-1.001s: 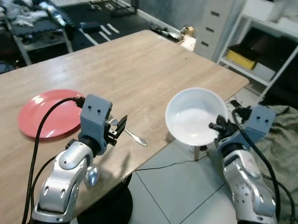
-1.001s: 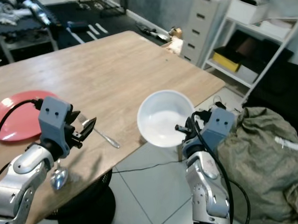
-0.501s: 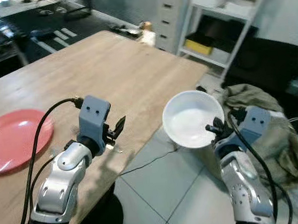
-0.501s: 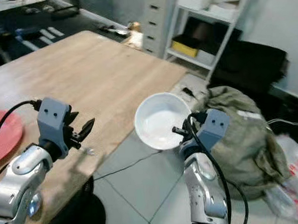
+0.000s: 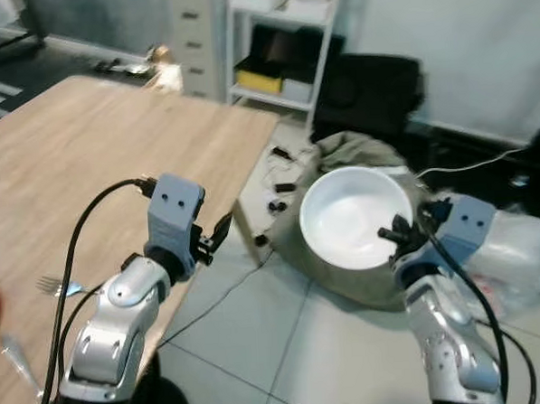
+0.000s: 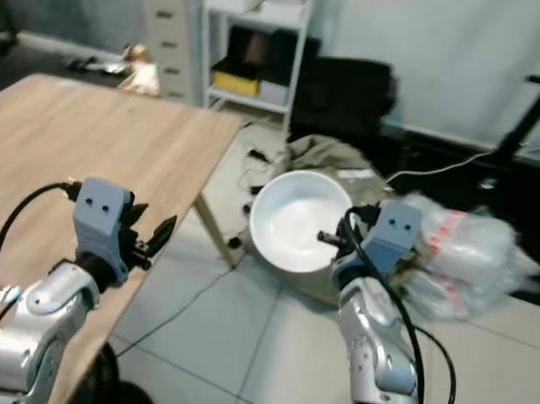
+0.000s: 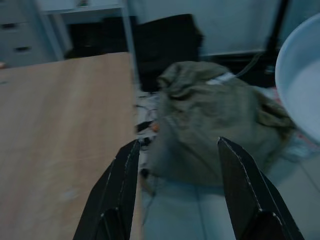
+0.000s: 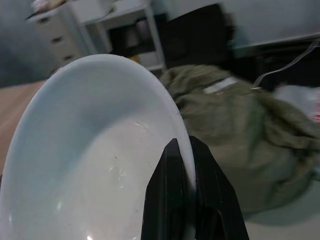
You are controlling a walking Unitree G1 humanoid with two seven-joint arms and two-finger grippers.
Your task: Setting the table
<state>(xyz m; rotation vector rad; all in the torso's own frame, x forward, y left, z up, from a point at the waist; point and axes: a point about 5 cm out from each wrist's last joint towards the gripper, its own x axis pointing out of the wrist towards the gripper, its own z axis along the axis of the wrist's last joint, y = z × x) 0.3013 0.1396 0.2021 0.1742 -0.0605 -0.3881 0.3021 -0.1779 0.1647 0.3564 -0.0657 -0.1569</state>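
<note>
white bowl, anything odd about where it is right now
Yes. The white bowl is pinched by its rim in the right gripper and hangs over the tiled floor and an olive bag, off the wooden table. The left gripper is open and empty at the table's edge.

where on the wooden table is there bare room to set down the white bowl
The light wooden table is bare from its far corner to the left gripper. Crowded: the near left edge, with a silver fork. The right gripper holds the round white bowl over floor.
</note>
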